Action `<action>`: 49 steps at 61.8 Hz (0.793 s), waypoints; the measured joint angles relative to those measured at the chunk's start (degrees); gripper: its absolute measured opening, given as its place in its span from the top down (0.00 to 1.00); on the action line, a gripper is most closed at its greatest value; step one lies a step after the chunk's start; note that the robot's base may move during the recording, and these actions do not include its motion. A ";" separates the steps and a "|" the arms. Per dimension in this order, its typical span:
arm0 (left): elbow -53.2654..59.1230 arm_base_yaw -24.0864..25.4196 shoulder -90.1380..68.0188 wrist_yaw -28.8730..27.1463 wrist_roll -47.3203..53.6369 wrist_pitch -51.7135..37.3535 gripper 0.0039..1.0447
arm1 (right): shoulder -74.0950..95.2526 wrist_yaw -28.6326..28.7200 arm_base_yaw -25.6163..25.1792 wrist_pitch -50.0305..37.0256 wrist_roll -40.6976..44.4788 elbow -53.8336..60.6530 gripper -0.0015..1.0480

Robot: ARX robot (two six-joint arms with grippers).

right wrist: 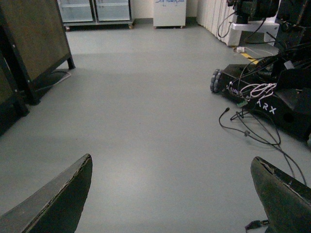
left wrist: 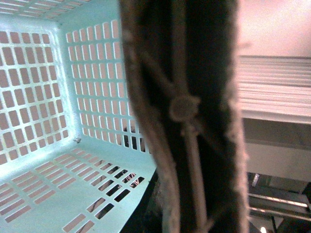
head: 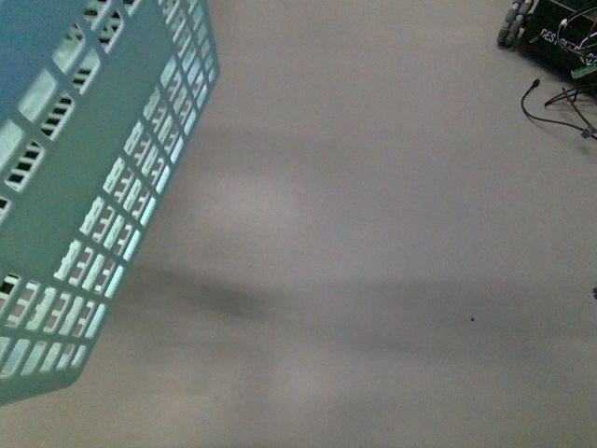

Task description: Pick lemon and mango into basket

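Note:
The teal basket [head: 84, 187] hangs in the air at the left of the front view, tilted, above a bare grey floor. In the left wrist view I look down into the basket [left wrist: 53, 121]; its inside shows no fruit. Its grey-brown handle [left wrist: 184, 107] with raised ribs fills the middle of that view, right against the camera. My left gripper is shut on this handle; its fingers are hidden behind it. My right gripper [right wrist: 172, 194] is open and empty above the floor. The lemon and the mango are out of view.
A black wheeled robot base [right wrist: 272, 97] with loose cables [right wrist: 252, 131] stands on the floor at the right, also in the front view's top right corner [head: 560, 37]. A dark wooden cabinet [right wrist: 29, 43] and glass-door units [right wrist: 95, 9] stand farther off.

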State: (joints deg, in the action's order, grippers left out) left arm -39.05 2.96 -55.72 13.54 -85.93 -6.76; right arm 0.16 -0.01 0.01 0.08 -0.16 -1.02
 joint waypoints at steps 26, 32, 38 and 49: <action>-0.44 1.36 6.84 1.11 -0.37 6.16 0.96 | 0.00 0.02 0.00 0.00 0.00 0.00 0.08; -0.44 1.36 6.84 1.27 -0.37 6.16 0.96 | 0.00 0.00 0.00 0.00 0.00 0.00 0.08; -0.44 1.36 6.84 1.36 -0.48 6.16 0.96 | 0.00 0.02 0.00 0.00 0.00 0.00 0.08; -0.44 1.36 6.84 1.42 -0.48 6.27 0.96 | 0.00 -0.04 0.00 0.00 0.00 0.00 0.08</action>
State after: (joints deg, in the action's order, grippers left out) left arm -39.48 4.32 -48.88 14.96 -86.41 -0.49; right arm 0.16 -0.05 0.01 0.08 -0.16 -1.02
